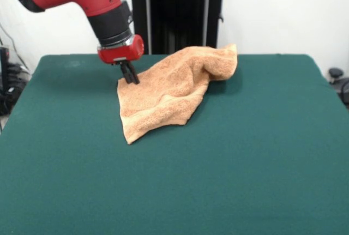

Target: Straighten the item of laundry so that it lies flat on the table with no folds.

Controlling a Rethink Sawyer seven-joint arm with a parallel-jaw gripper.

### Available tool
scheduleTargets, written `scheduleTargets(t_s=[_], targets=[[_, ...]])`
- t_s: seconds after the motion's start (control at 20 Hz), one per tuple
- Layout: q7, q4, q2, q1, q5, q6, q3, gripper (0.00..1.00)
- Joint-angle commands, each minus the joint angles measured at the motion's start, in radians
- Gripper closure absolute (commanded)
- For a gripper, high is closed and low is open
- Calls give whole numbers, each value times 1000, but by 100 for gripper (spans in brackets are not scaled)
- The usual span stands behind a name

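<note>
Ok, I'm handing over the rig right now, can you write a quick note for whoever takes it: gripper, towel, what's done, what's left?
Gripper: low at the towel's left edge, fingers close together and seemingly pinched on that edge; a firm grip can't be confirmed.
Towel: on the far middle of the table, near the robot's pedestal. It is still rumpled: the far right corner is folded over into a raised hump, and creases run across the middle.
Done: part of the near left area lies fairly flat.
Left: unfold the far right corner, pull the creases out, and leave the towel flat with no folds.
</note>
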Motion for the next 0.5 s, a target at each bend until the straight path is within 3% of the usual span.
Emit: scheduleTargets(t_s=[0.05, 0.5], targets=[[-371, -299, 36, 28, -207, 209, -145, 100], [-442, -301, 16, -8, -180, 260, -138, 100]])
